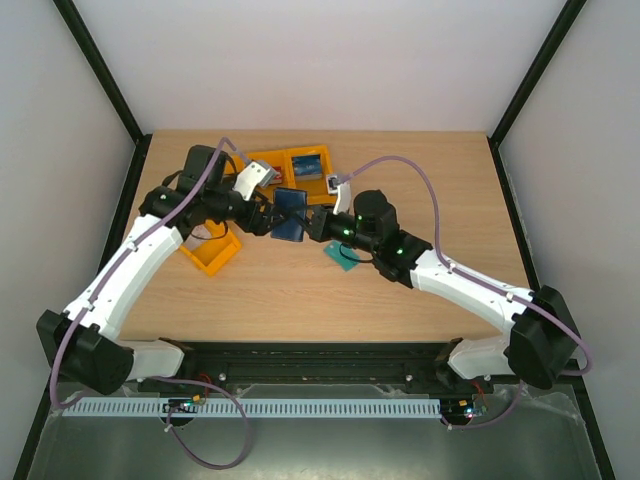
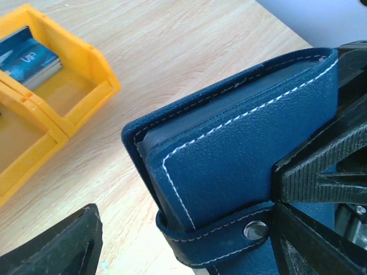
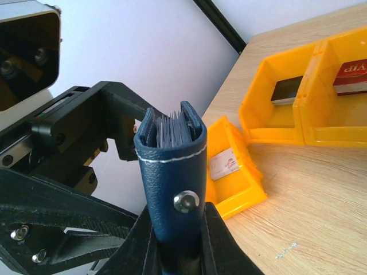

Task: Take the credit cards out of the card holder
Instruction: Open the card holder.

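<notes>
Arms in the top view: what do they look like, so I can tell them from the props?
The left arm and right arm have white links with bulky black joints and bases. A lilac cable loops along each. Small green lights glow near the right wrist. The left gripper and right gripper are black, with matte angular fingers.

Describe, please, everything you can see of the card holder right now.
The card holder is a navy, leather-looking booklet with white stitching and a strap carrying a metal snap. Grey sleeve edges show between its covers. It is held off the table, pinched near the snap by the fingers of the right gripper; the left gripper stands open beside it.
</notes>
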Action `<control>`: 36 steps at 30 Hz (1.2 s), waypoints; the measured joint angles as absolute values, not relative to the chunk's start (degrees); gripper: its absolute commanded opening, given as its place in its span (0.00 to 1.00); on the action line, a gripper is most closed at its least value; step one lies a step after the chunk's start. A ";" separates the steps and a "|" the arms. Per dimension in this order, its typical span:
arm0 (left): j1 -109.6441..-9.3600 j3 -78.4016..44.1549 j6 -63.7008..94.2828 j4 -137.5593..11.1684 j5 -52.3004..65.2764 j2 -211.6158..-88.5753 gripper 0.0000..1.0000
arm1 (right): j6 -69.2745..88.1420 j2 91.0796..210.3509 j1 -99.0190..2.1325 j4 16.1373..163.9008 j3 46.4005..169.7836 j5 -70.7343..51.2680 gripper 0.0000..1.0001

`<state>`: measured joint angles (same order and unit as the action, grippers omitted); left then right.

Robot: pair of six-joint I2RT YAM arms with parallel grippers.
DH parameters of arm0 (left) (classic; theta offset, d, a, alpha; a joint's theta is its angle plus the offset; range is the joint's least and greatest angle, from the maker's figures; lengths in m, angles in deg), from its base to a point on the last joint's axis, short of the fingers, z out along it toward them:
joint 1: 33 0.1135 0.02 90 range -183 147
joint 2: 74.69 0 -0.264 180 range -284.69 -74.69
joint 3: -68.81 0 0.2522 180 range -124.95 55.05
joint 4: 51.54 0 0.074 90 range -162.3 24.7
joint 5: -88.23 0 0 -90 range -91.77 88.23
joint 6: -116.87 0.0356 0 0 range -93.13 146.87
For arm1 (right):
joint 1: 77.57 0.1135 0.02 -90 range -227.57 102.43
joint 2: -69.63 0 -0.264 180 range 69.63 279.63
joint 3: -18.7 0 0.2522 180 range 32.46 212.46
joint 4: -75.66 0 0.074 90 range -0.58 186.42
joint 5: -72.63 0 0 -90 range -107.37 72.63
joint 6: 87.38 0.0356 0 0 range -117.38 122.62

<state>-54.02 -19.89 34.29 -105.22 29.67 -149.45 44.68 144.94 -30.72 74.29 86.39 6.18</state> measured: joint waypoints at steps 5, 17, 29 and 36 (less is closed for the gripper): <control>-55.61 -18.80 33.81 -102.82 23.29 -148.53 0.71 | 45.29 144.96 -30.72 74.92 86.39 4.34 0.02; -46.61 -14.14 34.33 -97.88 -5.76 -149.01 0.69 | 43.35 135.06 -29.28 80.45 87.18 4.21 0.02; -43.77 -19.65 42.42 -110.20 38.52 -145.08 0.92 | 34.30 137.82 -30.00 91.40 94.08 3.40 0.02; -43.81 -23.72 43.01 -114.07 51.87 -145.91 0.96 | 30.63 141.49 -29.98 91.93 96.99 10.61 0.02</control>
<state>-43.81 -23.72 43.01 -114.07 51.87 -145.91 30.63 141.49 -29.98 91.93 96.99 10.61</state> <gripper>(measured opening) 0.950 0.094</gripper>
